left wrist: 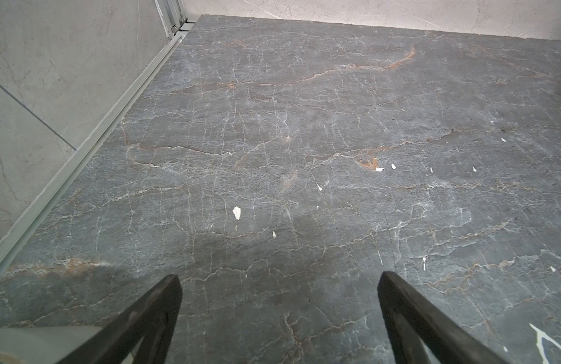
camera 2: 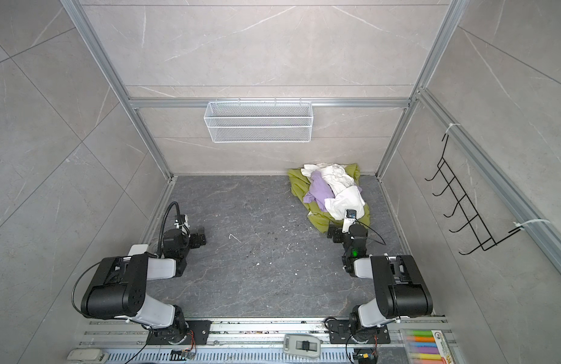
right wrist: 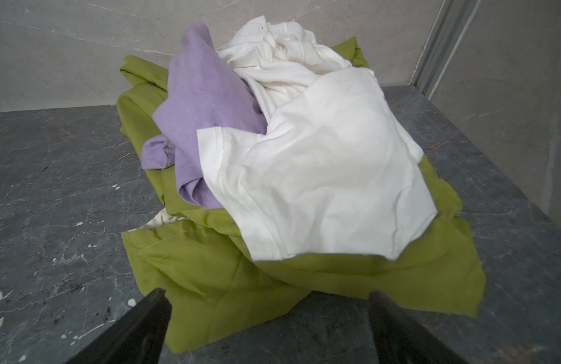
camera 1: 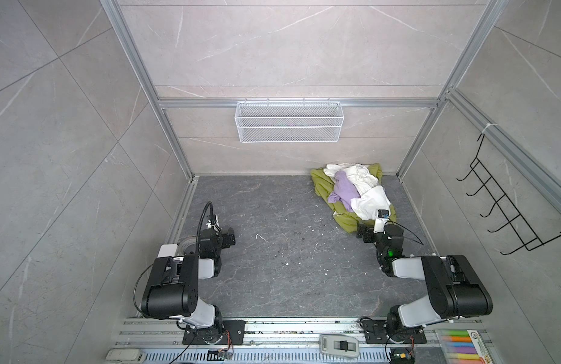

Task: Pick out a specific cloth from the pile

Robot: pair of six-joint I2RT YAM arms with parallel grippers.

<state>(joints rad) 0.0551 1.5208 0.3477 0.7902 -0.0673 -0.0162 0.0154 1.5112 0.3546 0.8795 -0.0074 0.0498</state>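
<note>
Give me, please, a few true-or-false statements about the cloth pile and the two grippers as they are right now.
1. The lavender cloth lies on top of the olive-green cloth. True.
2. The right gripper is shut on the lavender cloth. False: it is open and holds nothing, at the near edge of the pile.
3. A white cloth covers part of the lavender cloth. True.
4. The left gripper hovers over the pile. False: it is open over the bare dark surface, well away from the pile.
</note>
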